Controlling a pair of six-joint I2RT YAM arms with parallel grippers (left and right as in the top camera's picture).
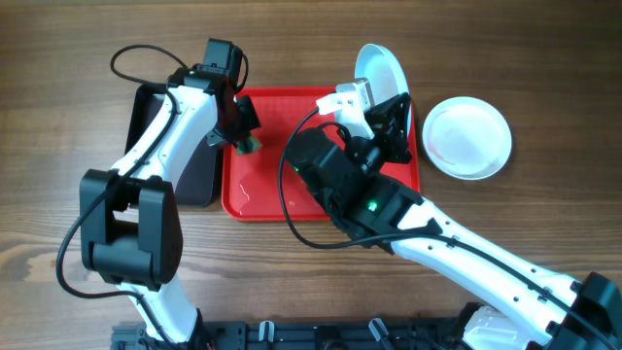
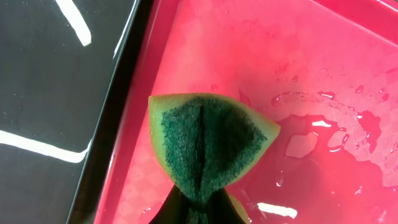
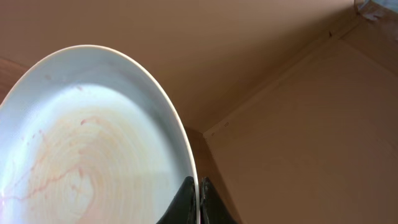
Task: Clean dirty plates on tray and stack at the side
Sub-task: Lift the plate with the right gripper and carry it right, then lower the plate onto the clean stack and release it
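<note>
My right gripper point(image 1: 395, 109) is shut on the rim of a pale plate point(image 1: 379, 70), holding it tilted on edge above the far right corner of the red tray point(image 1: 262, 190). In the right wrist view the plate point(image 3: 93, 143) shows faint red smears on its face, and the jaws point(image 3: 198, 188) pinch its edge. My left gripper point(image 1: 243, 136) is shut on a green and yellow sponge point(image 1: 252, 146) over the tray's far left part. The sponge point(image 2: 208, 140) hangs just above the wet tray floor point(image 2: 261, 50). A white plate point(image 1: 468, 136) lies on the table right of the tray.
A black tray point(image 1: 180, 146) sits against the red tray's left side, and its edge point(image 2: 62, 93) shows in the left wrist view. Puddles of water point(image 2: 323, 137) lie on the red tray. Bare wooden table point(image 1: 58, 146) surrounds both trays.
</note>
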